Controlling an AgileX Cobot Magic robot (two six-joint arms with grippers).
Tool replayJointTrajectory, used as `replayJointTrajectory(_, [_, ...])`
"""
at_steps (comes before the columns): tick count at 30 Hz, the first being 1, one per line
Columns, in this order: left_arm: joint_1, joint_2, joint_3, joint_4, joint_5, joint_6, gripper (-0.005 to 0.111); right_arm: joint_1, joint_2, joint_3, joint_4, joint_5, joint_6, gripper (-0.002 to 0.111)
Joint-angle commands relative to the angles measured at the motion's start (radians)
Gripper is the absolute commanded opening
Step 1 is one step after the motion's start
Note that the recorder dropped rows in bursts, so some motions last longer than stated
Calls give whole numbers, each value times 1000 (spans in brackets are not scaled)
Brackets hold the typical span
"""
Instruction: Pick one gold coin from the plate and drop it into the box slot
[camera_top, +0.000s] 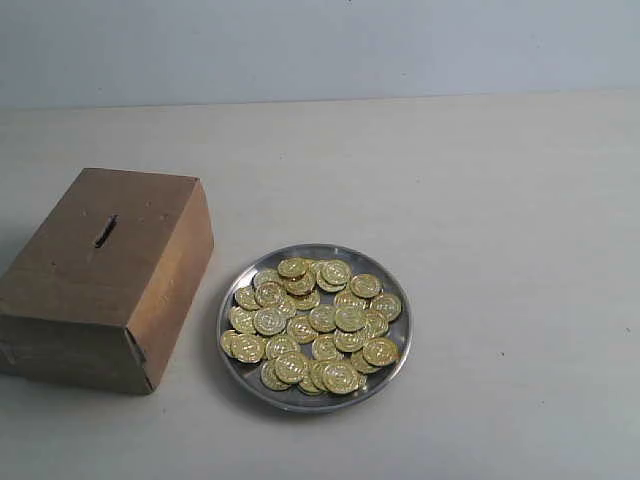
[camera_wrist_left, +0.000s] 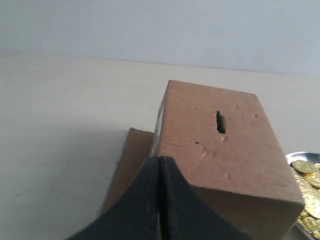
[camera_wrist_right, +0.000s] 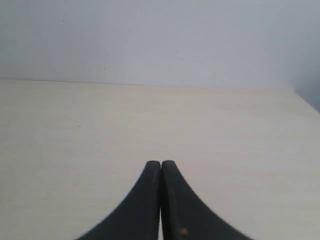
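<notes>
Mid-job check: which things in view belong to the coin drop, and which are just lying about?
For the job: plate, gold coins on it, box, slot in its top.
Not part of it: only the table and the wall behind.

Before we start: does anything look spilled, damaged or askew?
No spill: the gold coins all lie in the round silver metal plate. The brown cardboard box has small dents around its slanted slot.
</notes>
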Motion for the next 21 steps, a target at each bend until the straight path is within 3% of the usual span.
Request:
replayJointTrajectory(1, [0, -7, 3, -139, -58, 7, 0, -5, -6, 4, -10, -102, -5, 0])
replayJointTrajectory(8, [0, -7, 3, -382, -158, 5, 0, -3, -6, 4, 233, -279, 195, 0])
replayJointTrajectory(15, [0, -7, 3, -538, -172, 5, 0, -3, -6, 4, 345, -335, 218, 0])
replayJointTrajectory(21, [0, -7, 3, -632, -174, 2, 0, -3, -6, 4, 555, -340, 218, 0])
